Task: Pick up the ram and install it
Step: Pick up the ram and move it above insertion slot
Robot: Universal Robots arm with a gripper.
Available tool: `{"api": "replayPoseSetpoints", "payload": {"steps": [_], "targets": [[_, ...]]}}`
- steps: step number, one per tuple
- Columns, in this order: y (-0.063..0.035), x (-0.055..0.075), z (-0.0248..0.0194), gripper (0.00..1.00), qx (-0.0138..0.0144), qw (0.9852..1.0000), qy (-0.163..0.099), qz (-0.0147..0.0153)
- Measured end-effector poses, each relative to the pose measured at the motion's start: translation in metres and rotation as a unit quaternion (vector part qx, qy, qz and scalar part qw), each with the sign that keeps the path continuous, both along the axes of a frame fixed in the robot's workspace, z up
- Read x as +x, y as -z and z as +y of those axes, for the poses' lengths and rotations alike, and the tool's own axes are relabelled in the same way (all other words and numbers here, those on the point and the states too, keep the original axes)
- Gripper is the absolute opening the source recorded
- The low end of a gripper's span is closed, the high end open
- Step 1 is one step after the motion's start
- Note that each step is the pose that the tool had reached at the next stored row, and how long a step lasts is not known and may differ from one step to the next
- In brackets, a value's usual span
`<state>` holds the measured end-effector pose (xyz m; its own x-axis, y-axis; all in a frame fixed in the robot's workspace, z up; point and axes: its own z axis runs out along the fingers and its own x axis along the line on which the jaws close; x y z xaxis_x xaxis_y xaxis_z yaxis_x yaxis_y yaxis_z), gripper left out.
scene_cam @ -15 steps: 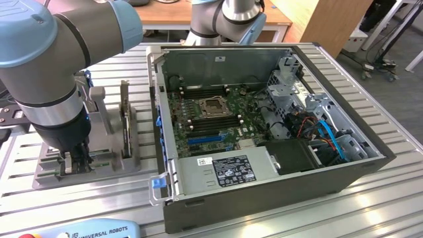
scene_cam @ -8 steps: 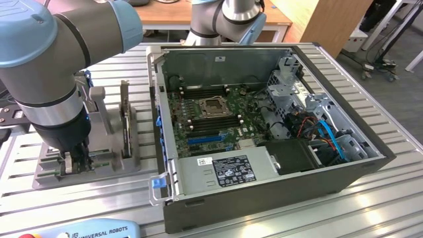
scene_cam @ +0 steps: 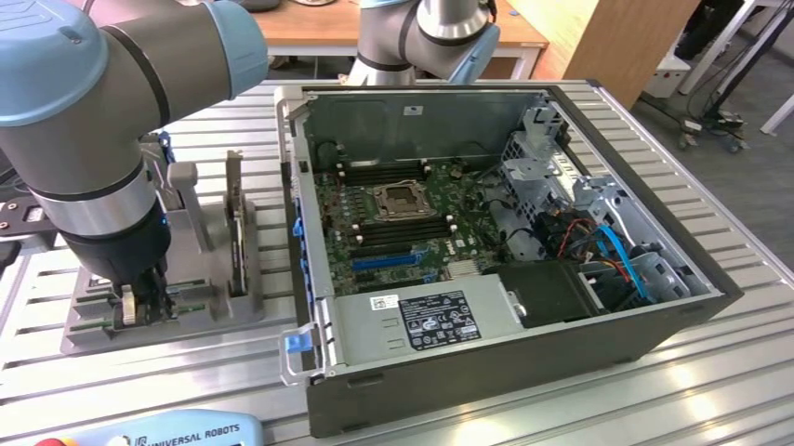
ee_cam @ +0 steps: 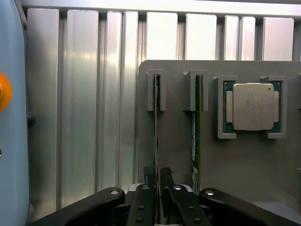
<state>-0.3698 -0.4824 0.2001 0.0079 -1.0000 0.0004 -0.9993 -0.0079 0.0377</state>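
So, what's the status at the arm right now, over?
Tool low over the ram in the grey holder. Ram upright in its slot, not lifted. Second stick alongside, apart.

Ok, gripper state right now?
Gripper: down around the ram standing on edge in the grey holder; whether it grips it cannot be told.

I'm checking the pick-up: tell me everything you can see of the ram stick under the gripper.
The ram is a thin green board seen edge-on, standing on its long edge in the grey holder, one end held in a notched bracket. A second stick stands parallel beside it. The gripper straddles its middle.
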Motion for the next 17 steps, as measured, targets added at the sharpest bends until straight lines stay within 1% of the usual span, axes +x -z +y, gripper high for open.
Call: {"api": "replayPoseSetpoints", "payload": {"steps": [4, 16, 17], "targets": [[0.0, -0.0001, -0.0008, 0.19, 0.0, 1.0, 0.0, 0.0], [0.0, 0.0, -0.001, 0.19, 0.0, 1.0, 0.0, 0.0], [0.0001, -0.0001, -0.001, 0.17, 0.0001, 1.0, 0.0, 0.0]]}}
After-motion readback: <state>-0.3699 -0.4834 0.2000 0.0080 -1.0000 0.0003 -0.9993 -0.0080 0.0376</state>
